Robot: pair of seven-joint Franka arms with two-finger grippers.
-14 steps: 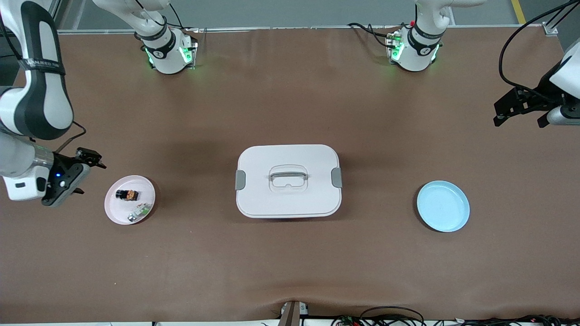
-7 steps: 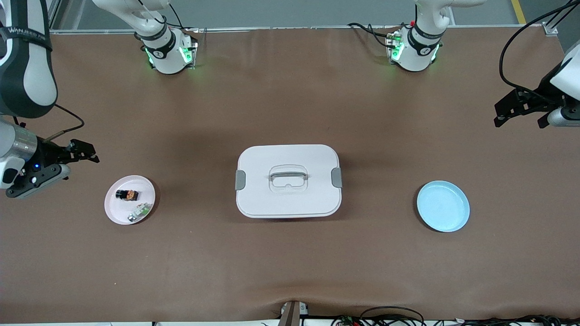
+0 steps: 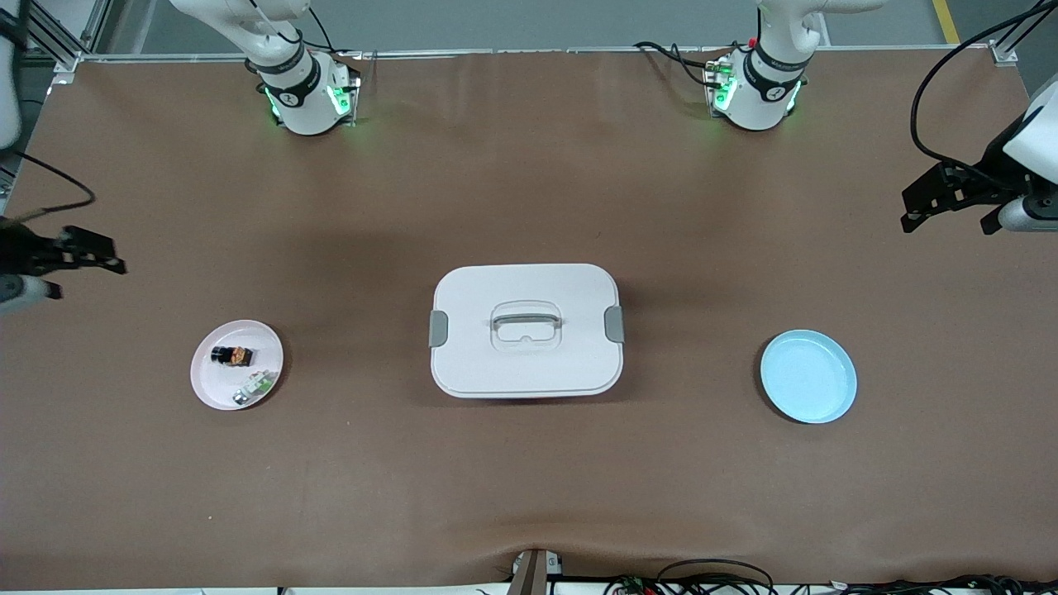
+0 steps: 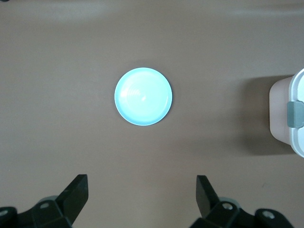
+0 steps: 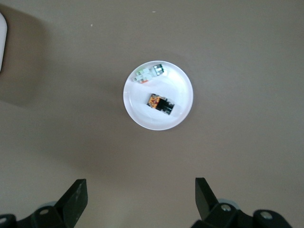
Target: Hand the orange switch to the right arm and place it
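Long table covered in a matte brown sheet (image 3: 529, 165), slightly rippled at the edge nearest the front camera. At its centre, a white rounded-rectangular plastic box with grey side latches and a recessed lid handle (image 3: 526, 330). Toward the right arm's end, a small round pale pink plate (image 3: 210, 382). Toward the left arm's end, a round light blue plate (image 3: 808, 376). Two white robot bases with green lights (image 3: 307, 95) along the farthest edge.

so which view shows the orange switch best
The right wrist view: the orange switch lies unblocked on the pink plate. In the front view it is smaller. The left wrist view misses it.
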